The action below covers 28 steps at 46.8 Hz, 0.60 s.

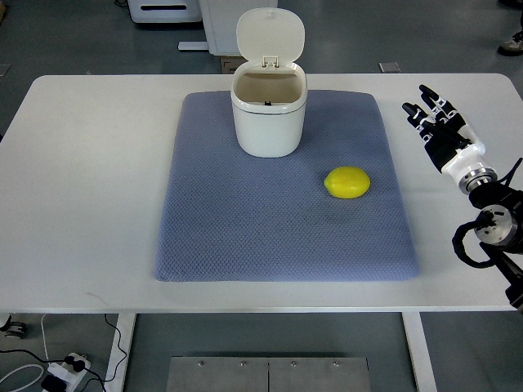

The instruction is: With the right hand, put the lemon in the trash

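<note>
A yellow lemon (347, 182) lies on the blue-grey mat (245, 237), right of centre. A small white trash bin (269, 114) stands at the mat's far middle with its lid flipped up and its mouth uncovered. My right hand (433, 122) hovers over the bare table to the right of the mat, fingers spread and pointing away, holding nothing. It is well apart from the lemon, to the lemon's right and a little farther back. The left arm does not show.
The white table (90, 188) extends beyond the mat on both sides. White equipment stands on the floor behind the table. Cables and a power strip (65, 371) lie on the floor at the lower left.
</note>
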### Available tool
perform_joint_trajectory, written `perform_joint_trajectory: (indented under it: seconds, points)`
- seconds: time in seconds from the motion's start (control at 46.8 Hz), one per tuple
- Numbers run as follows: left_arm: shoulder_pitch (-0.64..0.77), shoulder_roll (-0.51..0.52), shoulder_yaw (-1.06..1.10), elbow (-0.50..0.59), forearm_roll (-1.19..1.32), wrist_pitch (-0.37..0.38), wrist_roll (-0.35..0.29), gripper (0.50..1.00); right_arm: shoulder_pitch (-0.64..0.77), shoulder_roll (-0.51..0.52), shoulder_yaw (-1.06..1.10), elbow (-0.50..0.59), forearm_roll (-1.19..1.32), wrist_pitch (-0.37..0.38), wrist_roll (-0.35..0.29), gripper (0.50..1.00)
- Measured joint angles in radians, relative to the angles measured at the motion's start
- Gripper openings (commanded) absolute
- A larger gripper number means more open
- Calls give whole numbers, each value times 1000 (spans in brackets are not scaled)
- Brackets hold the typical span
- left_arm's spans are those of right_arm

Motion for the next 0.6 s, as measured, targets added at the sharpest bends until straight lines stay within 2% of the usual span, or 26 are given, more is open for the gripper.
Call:
perform_joint_trajectory:
  seconds: [0.599]
  points:
    - [1, 0, -3, 0, 1, 0, 1, 1000, 5, 5, -8, 0, 0, 0, 0, 1000]
